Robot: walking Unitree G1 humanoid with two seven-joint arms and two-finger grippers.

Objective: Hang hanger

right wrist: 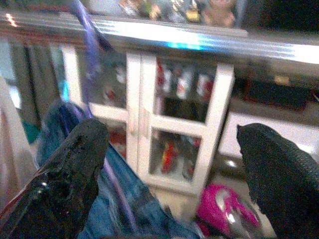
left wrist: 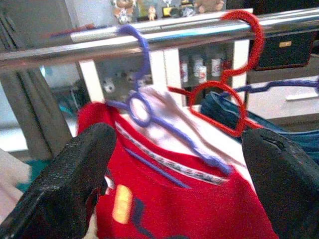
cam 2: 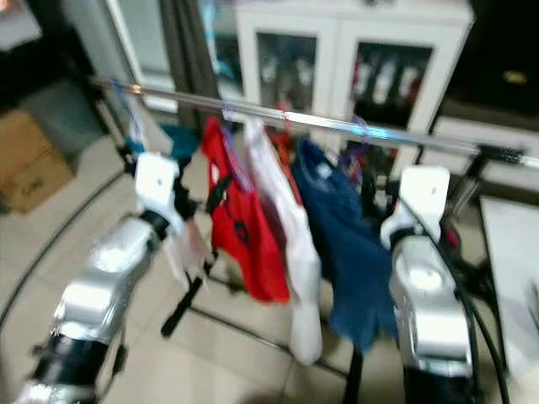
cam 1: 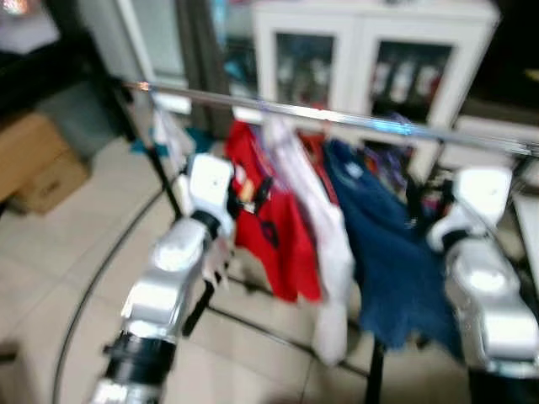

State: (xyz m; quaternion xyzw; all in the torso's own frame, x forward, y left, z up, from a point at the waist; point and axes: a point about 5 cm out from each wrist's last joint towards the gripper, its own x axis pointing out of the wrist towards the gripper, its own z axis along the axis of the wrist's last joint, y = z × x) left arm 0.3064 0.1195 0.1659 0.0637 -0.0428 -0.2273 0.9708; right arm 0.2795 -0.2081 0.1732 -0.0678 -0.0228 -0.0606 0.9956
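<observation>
**Both grippers empty beside a crowded rail**

Both pairs of jaws stand wide apart with nothing between them. The left gripper (left wrist: pixel 174 184) looks along its black fingers (left wrist: pixel 65 184) at the red T-shirt (left wrist: pixel 199 209), which hangs on a thin purple plastic hanger (left wrist: pixel 142 107) whose hook is over the shiny metal clothes rail (left wrist: pixel 149 42). Just beside it a red plastic hanger with a round loop (left wrist: pixel 234 99) is hooked on the same rail. The right gripper (right wrist: pixel 169 184) faces the rail near the dark blue denim garment (right wrist: pixel 114 199) and another purple hook (right wrist: pixel 87 45).

From the head cameras, the red shirt, a white garment (cam 1: pixel 324 236) and the blue one hang close together on the rail, between the two silver arms, with a white glass-door cabinet (cam 1: pixel 370 59) behind.

As for risk, the purple hook sits on the rail, so the hanging looks done or nearly so. The danger is in moving off. A finger of the left gripper catching the shirt collar or the hanger's arm could lift the hook clear and drop the shirt. The neighbouring hangers are packed tightly, so a sideways sweep by either arm could knock one loose. The head views are blurred, which suggests motion and makes a clean exit harder to judge.
</observation>
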